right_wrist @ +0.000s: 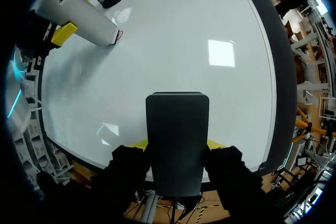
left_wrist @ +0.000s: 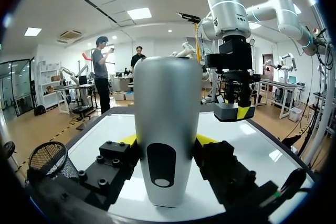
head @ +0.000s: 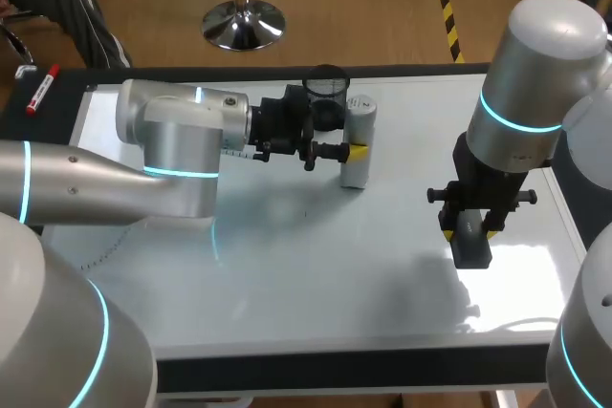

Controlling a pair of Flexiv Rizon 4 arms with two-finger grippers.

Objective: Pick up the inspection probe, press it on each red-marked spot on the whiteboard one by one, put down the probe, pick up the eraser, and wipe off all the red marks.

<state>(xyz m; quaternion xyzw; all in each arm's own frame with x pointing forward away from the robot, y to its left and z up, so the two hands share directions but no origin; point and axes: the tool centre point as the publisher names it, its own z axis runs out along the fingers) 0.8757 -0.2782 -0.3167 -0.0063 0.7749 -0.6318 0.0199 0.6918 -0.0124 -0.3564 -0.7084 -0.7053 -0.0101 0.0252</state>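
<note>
**Probe on a red spot; eraser held ready**

Left gripper (left_wrist: 167, 140): clamped on the probe (left_wrist: 167, 98). Both yellow-tipped fingers bear on its sides low on the body, so the silver shell stands upright between them. I judge the low, square grip is there so I can push straight down without the probe tipping.

Probe position: at the back middle of the whiteboard (head: 287, 274), just beside the black mesh cup (head: 325, 86). In the right wrist view its lower end meets the board right at a small red mark (right_wrist: 120, 34). I cannot tell whether it is truly pressing or only just touching.

Right gripper (right_wrist: 177, 144): pinching the dark eraser (right_wrist: 177, 129) from both sides. The block hangs over the right part of the board, and its shadow below suggests it is clear of the surface. It is well apart from the left arm, probably parked there so the arms do not meet while probing goes on.

Stage, as I judge it: pressing the marked spots. The eraser is already in hand, although the task has the probe set down first. I can make out no other red marks. A faint dotted arc (head: 100, 253) sits near the board's left front, colour unclear.

Risk: a sideways load could skid the probe across the slick board.
</note>
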